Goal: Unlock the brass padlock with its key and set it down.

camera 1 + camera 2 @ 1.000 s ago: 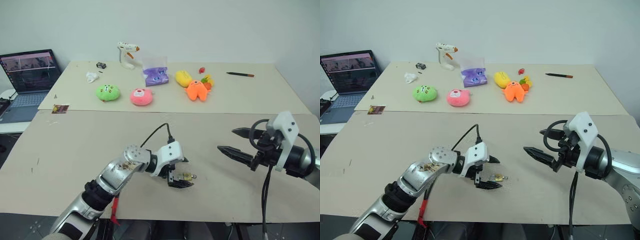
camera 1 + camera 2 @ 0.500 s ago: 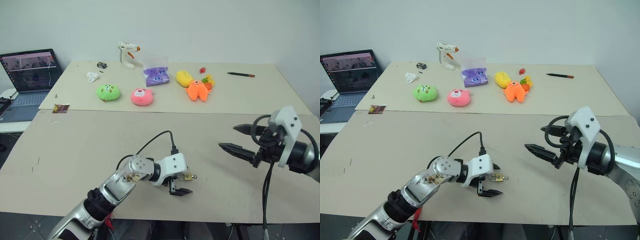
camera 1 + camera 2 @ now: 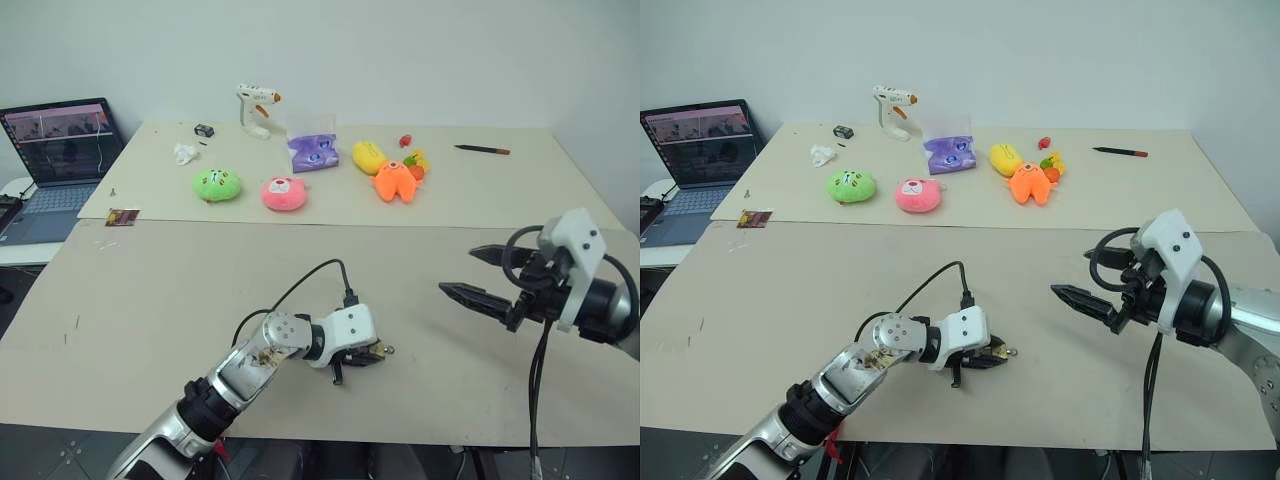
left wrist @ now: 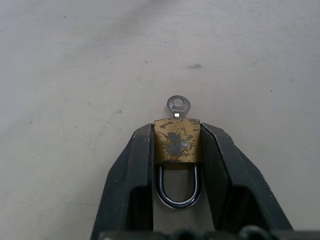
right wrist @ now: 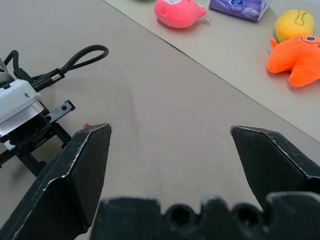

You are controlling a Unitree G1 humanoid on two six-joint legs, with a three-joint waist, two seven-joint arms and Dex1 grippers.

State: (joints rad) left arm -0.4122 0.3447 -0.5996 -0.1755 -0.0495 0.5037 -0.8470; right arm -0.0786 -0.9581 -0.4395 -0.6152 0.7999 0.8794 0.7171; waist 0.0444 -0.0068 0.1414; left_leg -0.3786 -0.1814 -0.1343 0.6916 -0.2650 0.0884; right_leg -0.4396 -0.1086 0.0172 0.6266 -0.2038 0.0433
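Down near the middle of the front table (image 3: 150, 300) sits the brass padlock (image 4: 177, 141), pinched between the two black fingers (image 4: 132, 185) of the left gripper (image 4: 177, 150). So yeah, that claw is clenched right on the lock body, one finger on each side, with the silver shackle (image 4: 177, 192) pointing back toward the wrist. The key (image 4: 178, 106) is stuck in the far end of the padlock, its round bow poking out past the fingertips and lying low over the tabletop. From the head camera you can just make out the lock and key as a tiny glint at the tip of the left gripper (image 3: 365, 354), with the arm's black cable (image 3: 300, 285) looping up behind it.

Off to the right of the padlock, well apart from it, the right gripper (image 3: 478, 277) hangs above the table with its fingers spread wide, grasping nothing, aimed back toward the lock.

Everything else is way beyond the padlock on the rear table (image 3: 520, 190): a green plush (image 3: 215, 185), a pink plush (image 3: 284, 193), a purple pouch (image 3: 312, 152), a yellow plush (image 3: 366, 156) and an orange plush (image 3: 394, 181) in a loose row. Behind those stands a white glue gun (image 3: 255, 107), and a dark pen (image 3: 482, 150) lies further right. A laptop (image 3: 55, 160) sits open, far left of the padlock, past the table edge.
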